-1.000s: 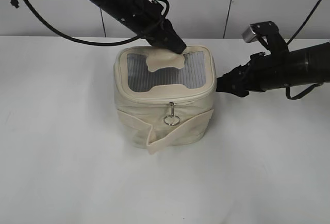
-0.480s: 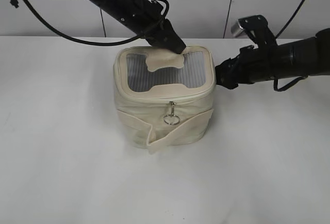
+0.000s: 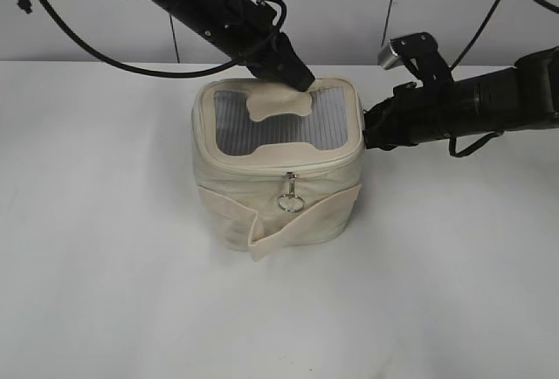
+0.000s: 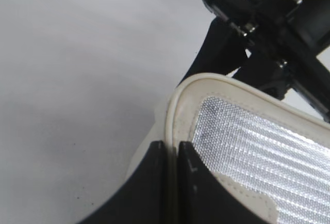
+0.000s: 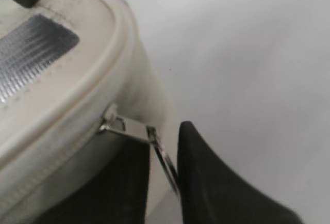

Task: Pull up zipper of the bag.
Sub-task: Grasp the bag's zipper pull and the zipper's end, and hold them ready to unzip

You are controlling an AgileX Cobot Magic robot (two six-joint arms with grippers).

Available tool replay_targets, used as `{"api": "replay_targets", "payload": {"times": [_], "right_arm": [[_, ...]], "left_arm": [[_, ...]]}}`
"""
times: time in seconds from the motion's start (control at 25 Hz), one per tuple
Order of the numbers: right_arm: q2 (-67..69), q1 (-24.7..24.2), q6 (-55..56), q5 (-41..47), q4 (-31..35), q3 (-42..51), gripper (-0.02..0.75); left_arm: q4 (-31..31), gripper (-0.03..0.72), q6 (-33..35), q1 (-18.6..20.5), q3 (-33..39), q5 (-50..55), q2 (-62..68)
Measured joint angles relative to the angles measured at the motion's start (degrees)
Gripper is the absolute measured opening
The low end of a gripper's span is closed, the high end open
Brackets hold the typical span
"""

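Note:
The cream bag [image 3: 262,200] stands mid-table, with its grey mesh top [image 3: 327,121] facing up. My left gripper [image 3: 300,79] reaches down at the back and is shut on the lid rim [image 4: 178,105], which runs between its fingers [image 4: 154,182]. My right gripper [image 3: 367,134] is at the bag's right side. In the right wrist view its jaws [image 5: 164,137] stand a little apart. One silver ring pull [image 5: 166,159] of the zipper [image 5: 56,154] lies slanted in the gap, against the right finger [image 5: 206,182]. A second ring pull [image 3: 291,203] hangs at the front.
The wide cream strap [image 3: 297,222] wraps the bag's body, with a loose end at the front. The white table [image 3: 105,265] spreads around the bag. A grey wall [image 3: 349,3] runs behind it. Both black arms come in from the upper left and right.
My right arm has moved left and slightly up, bringing its fingertips against the bag's right side. My left gripper and the bag have not moved.

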Motion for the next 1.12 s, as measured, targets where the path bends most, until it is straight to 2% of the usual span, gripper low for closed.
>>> {"api": "replay_targets", "payload": {"times": [0.04,0.12,0.28,0.64,0.88,1.12], "right_arm": [[0.36,0.05,0.00,0.13,-0.01,-0.05,0.079],[0.66,0.05,0.25,0.32,-0.12,-0.05,0.013],[0.19,0.05,3.04,-0.12,-2.53,-0.05,0.008],[-4.78,-0.25,18.47,-1.01,-18.89,1.63,0.008],[-11.49,-0.31,23.34,-1.12,-23.01,8.76,0.008],[-18.48,-0.31,23.98,-1.31,-23.60,16.82,0.008]], "left_arm": [[0.05,0.034,0.00,0.00,0.00,0.00,0.00],[0.13,0.034,0.00,0.00,0.00,0.00,0.00],[0.29,0.033,0.00,0.00,0.00,0.00,0.00],[0.79,0.033,-1.97,-0.05,-0.13,-0.34,0.00],[1.55,0.033,-4.03,-0.18,-0.20,-1.36,0.00],[1.71,0.033,-5.15,-0.18,-0.20,-2.02,0.00]]}}
